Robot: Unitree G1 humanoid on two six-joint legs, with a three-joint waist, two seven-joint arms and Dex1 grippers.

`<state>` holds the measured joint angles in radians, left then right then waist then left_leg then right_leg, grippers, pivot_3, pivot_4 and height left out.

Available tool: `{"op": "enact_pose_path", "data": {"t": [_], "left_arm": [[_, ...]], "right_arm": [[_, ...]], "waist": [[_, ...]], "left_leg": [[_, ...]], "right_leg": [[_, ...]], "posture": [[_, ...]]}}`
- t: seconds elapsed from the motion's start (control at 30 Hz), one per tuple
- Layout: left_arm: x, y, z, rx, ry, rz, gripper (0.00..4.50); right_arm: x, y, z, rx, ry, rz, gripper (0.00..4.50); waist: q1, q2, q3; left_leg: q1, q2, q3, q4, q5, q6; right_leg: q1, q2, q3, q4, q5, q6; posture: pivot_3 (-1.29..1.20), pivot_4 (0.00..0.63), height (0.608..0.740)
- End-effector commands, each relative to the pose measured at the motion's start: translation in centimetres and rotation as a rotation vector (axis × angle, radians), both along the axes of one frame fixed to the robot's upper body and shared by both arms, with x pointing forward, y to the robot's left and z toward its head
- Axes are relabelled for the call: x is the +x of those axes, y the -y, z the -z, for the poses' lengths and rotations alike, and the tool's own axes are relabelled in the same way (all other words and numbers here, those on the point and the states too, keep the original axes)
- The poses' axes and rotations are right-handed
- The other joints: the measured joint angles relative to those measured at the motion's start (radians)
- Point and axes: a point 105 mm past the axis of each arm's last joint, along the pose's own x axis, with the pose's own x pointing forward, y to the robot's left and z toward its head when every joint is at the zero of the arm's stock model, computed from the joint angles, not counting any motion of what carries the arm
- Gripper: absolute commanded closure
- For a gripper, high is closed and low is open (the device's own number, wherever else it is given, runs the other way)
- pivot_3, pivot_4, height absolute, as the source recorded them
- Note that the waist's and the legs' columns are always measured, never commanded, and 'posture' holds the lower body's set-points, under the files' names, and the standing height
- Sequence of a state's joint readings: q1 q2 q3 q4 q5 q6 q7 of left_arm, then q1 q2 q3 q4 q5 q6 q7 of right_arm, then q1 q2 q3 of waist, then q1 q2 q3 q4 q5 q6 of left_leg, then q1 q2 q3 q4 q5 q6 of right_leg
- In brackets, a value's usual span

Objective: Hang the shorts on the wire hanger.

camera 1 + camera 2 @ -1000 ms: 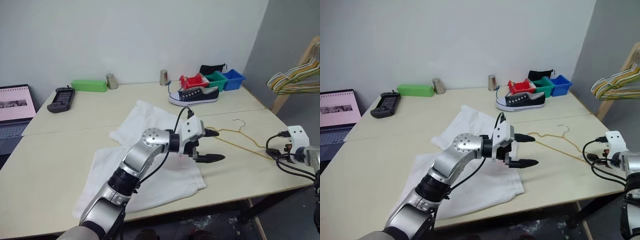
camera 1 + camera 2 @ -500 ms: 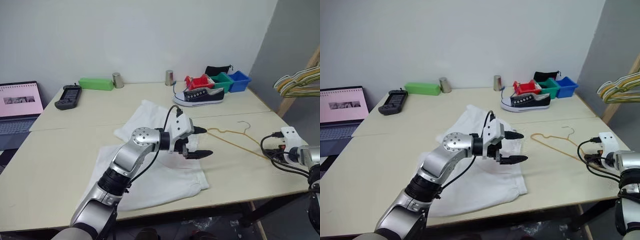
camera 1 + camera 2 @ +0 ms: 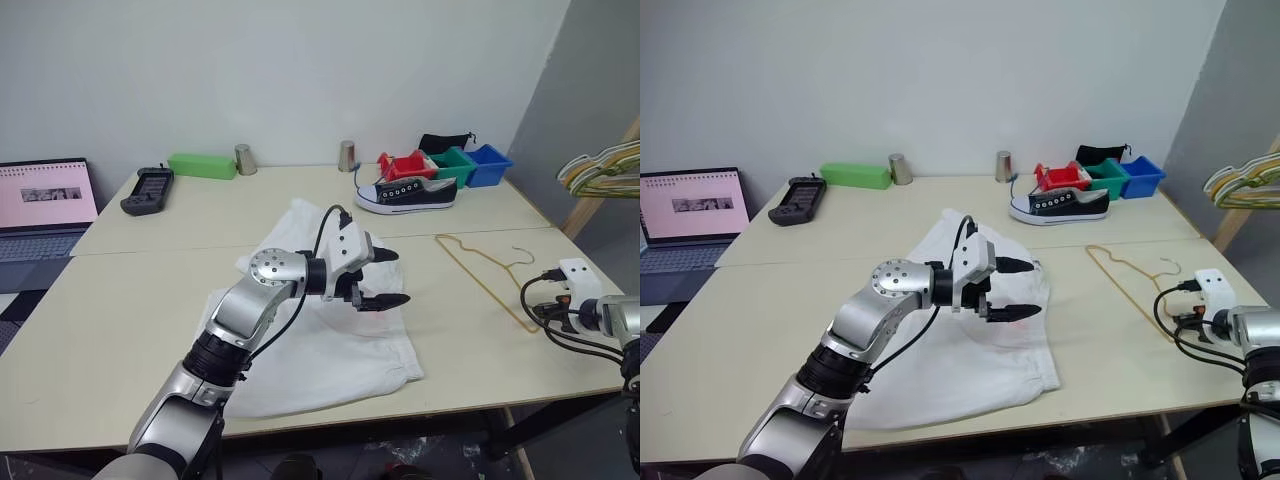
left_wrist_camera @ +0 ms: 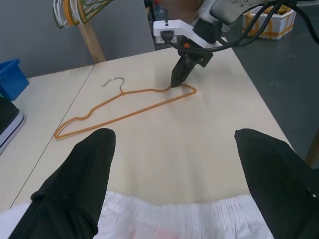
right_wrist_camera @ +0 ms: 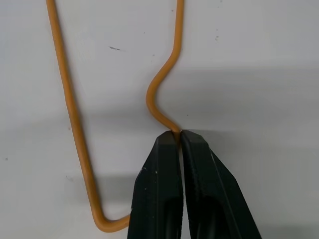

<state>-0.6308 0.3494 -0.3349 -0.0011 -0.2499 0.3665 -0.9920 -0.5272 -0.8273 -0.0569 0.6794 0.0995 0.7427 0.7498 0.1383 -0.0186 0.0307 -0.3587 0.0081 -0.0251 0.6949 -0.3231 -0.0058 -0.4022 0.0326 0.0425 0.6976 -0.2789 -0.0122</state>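
Note:
The white shorts (image 3: pixel 320 345) lie spread flat in the middle of the table. My left gripper (image 3: pixel 401 277) hovers open and empty well above their right side, pointing right toward the wire hanger (image 3: pixel 482 278). This thin yellow-orange hanger lies flat on the table's right part, its silvery hook (image 3: pixel 520 256) toward the far edge. In the left wrist view the hanger (image 4: pixel 124 107) is beyond my open fingers (image 4: pixel 75 184). My right gripper (image 5: pixel 178 134) is shut on the hanger's wire (image 5: pixel 67 109) at the bend near its near corner, at the table's right edge (image 4: pixel 177 79).
A black sneaker (image 3: pixel 405 192) and red, green and blue bins (image 3: pixel 446 163) stand at the back right. A green box (image 3: pixel 203 165), two metal cups, a black device (image 3: pixel 147 190) and a laptop (image 3: pixel 40 205) sit at the back left. A bunch of hangers (image 3: pixel 600 165) hangs right of the table.
The camera has swung, shifting the whole picture. My left gripper has drawn back from beyond the shorts' right edge to above the cloth. The right arm has stayed at the hanger's corner.

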Motion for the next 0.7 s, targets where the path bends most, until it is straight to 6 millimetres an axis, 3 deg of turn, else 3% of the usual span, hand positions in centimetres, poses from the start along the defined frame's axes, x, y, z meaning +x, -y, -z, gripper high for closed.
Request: {"op": "enact_pose_path", "data": {"t": [0.03,0.17,0.33,0.5,0.6,0.7], "left_arm": [[1.8,-1.1,-2.1,-0.027,0.083,-0.071,0.40],[5.7,-5.0,-4.1,-0.047,0.109,-0.237,0.40],[8.2,-9.4,-5.7,-0.011,0.137,-0.331,0.40],[9.7,-12.4,-7.9,-0.022,0.107,-0.362,0.40],[9.6,-13.0,-8.7,-0.030,0.059,-0.310,0.40],[9.2,-13.2,-8.9,0.012,-0.001,-0.228,0.40]], "right_arm": [[1.1,-0.9,-2.5,-0.099,0.119,-0.121,4.38],[3.1,-3.7,-8.4,-0.387,0.382,-0.395,4.38],[4.4,-6.6,-12.9,-0.660,0.608,-0.577,4.38],[5.4,-9.5,-16.9,-0.894,0.902,-0.686,4.38],[5.2,-11.3,-18.6,-0.999,1.062,-0.759,4.38],[3.9,-14.7,-19.5,-1.077,1.256,-0.935,4.38]], "waist": [[0.000,0.000,0.000],[-0.006,0.003,0.002],[-0.011,0.004,0.002],[-0.004,0.000,0.004],[0.003,-0.002,0.005],[0.003,-0.002,0.006]], "left_leg": [[0.000,0.000,0.000,0.000,0.000,0.000],[-0.001,0.000,0.000,0.000,0.000,0.000],[-0.002,0.000,0.000,0.000,-0.002,0.003],[-0.003,-0.001,-0.001,0.000,-0.002,0.003],[-0.004,-0.002,-0.001,0.001,-0.002,0.003],[-0.004,-0.011,-0.002,0.002,-0.002,0.003]], "right_leg": [[0.000,0.000,0.000,0.000,0.000,0.000],[-0.003,0.000,0.000,0.000,0.000,0.000],[-0.004,0.002,0.000,0.000,0.000,0.000],[-0.005,0.002,-0.002,-0.001,0.000,0.000],[-0.005,0.001,-0.002,-0.001,0.000,0.001],[-0.004,-0.001,-0.002,-0.001,0.000,0.001]], "posture": [[0.26,0.000,0.740],[0.25,0.000,0.740],[0.25,0.000,0.740],[0.27,0.000,0.740],[0.28,0.000,0.740],[0.28,0.000,0.740]]}}
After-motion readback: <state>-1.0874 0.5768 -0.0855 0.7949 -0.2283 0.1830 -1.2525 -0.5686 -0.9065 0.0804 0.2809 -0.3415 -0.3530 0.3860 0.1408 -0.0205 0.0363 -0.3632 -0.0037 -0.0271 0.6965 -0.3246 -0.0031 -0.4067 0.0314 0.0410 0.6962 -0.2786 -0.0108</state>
